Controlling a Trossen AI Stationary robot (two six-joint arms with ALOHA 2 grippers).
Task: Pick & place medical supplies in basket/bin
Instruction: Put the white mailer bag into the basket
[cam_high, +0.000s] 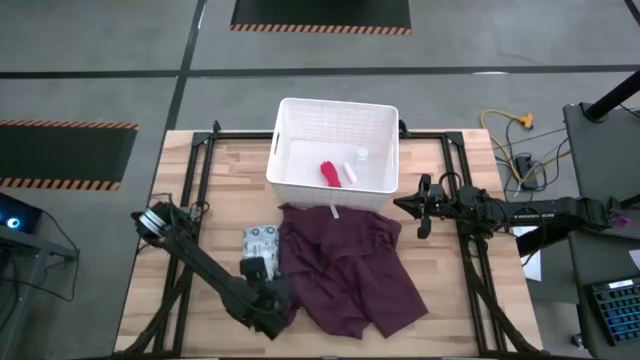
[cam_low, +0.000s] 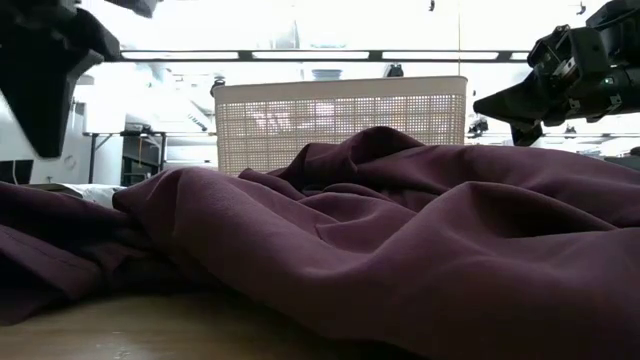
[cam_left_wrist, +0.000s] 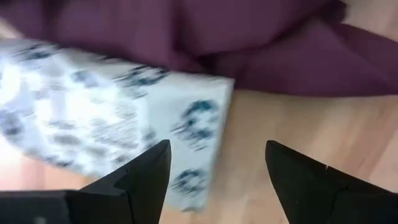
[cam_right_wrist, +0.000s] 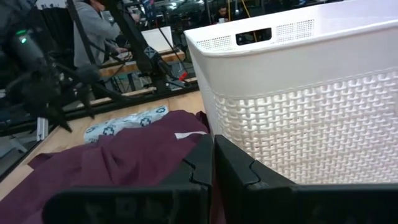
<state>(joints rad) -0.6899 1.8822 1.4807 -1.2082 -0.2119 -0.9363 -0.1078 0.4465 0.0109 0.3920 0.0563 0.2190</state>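
Note:
The white slotted basket stands at the table's far middle. In it lie a red thing, a tiny white stick and a small white bottle. The pale patterned packet lies flat on the wood, with its right edge against the maroon cloth. My left gripper is open just over the packet's near end, one finger over the packet and one over bare wood. My right gripper is shut and empty, right of the basket's near right corner.
The large maroon cloth lies crumpled across the table's middle, up to the basket's near wall. Bare wood lies left of the packet and at the near right. A black frame rail runs along the table's right side. A person stands beyond the table.

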